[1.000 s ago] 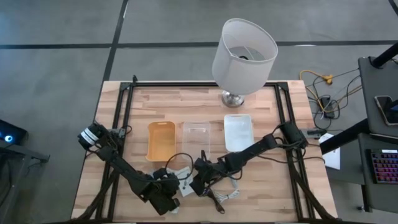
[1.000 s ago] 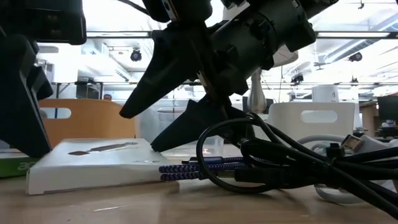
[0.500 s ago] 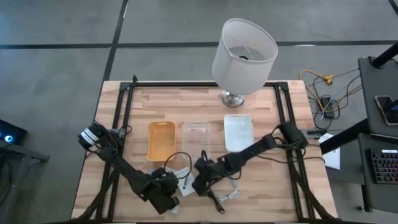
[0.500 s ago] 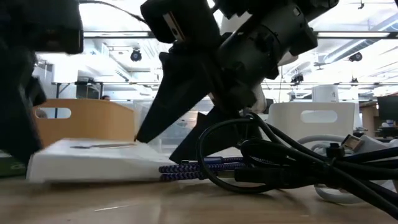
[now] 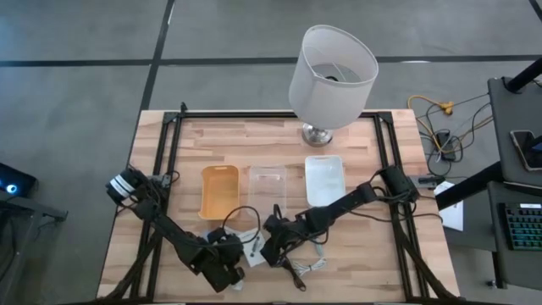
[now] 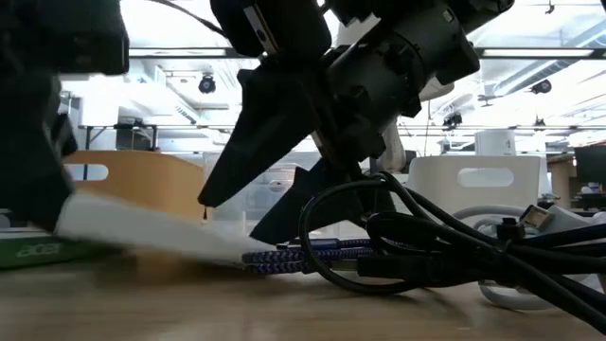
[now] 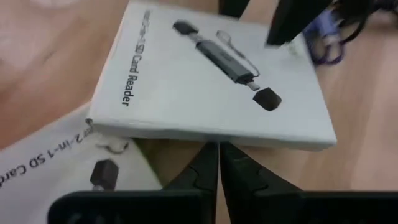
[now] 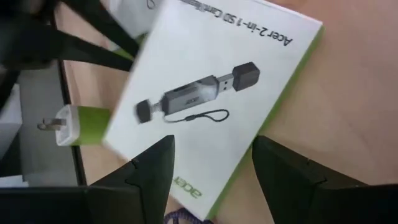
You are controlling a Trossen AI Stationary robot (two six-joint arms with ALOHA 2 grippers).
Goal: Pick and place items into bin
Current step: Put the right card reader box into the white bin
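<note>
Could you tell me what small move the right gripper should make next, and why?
Probably lower and close. The right gripper is open, its fingers straddling the near edge of the white card reader box, which the low view shows tilted up at one end. The left gripper is shut beside the box. Nothing is gripped yet, and the orange bin waits nearby.
</note>
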